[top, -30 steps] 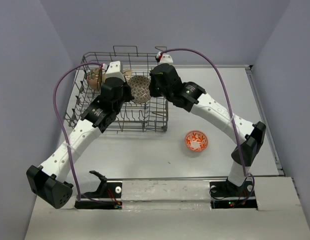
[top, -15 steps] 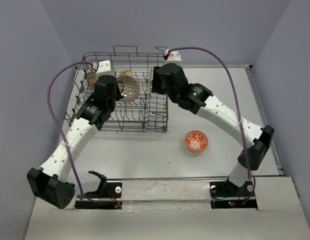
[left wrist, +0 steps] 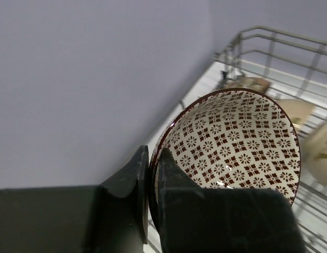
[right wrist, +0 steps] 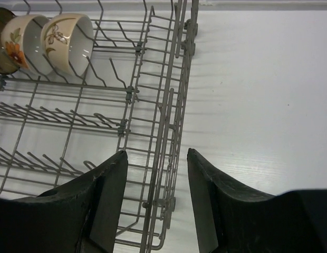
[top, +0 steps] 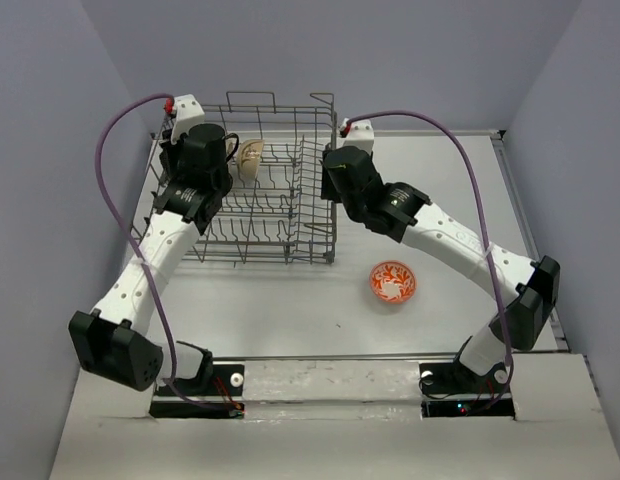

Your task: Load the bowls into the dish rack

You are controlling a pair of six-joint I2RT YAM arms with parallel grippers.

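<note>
1. The patterned bowl [left wrist: 234,139], white with a dark red-brown flower grid inside, is held on edge with its hollow facing the wrist camera. It is over the far-left corner of the dish rack [top: 290,228].
2. The left pincer [left wrist: 151,161] is clamped on this bowl's rim, one finger inside and one outside.
3. An orange-red bowl [top: 392,282] with white pattern sits open side up on the counter [top: 290,300], to the right of the rack and apart from it.
4. Standing on edge between the tines in the rack's far row are a cream bowl [right wrist: 68,38] with a brown sprig and a second cream bowl [right wrist: 23,39] with an orange flower just beside it. A dark brown bowl [right wrist: 0,55] next to them is cut off by the picture's edge.
5. The right pincer [right wrist: 154,174] hangs above the rack's right side wall, its fingers spread wide and holding nothing.
6. The rack stands on the counter's far-left part, in front of the back wall.
</note>
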